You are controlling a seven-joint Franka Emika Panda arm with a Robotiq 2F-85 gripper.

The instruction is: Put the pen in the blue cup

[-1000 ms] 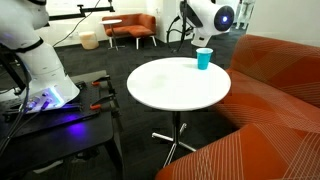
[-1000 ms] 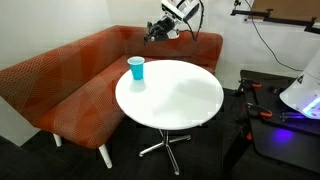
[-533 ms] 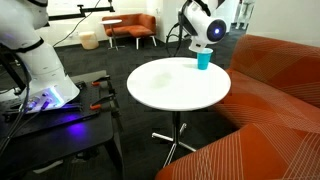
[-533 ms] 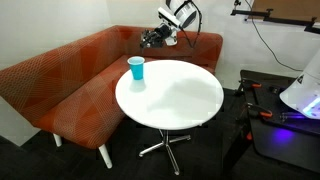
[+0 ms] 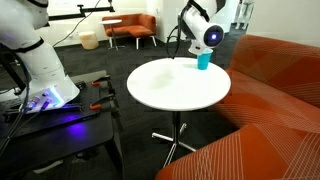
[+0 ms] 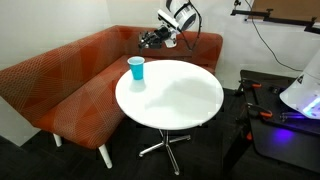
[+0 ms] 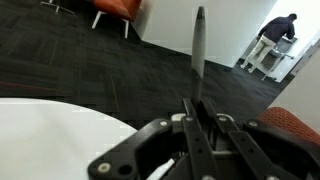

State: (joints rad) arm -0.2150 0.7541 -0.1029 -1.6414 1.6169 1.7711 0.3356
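The blue cup [image 6: 136, 68] looks smooth plastic; the table [image 6: 180, 100] top satin-smooth — the sofa [image 6: 60, 82] coarse woven cloth.

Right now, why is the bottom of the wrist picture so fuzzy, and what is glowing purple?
In the wrist view the tool, shut on the pen, sits too close to the lens, so it blurs. In both exterior views a purple glow shines beside the robot's base.

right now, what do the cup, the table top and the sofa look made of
Blue cup: likely plastic, smooth, even colour. Table: hard white top, perhaps laminate, with a soft sheen; shiny metal base. Sofa: woven fabric, matte orange with a fine pattern.
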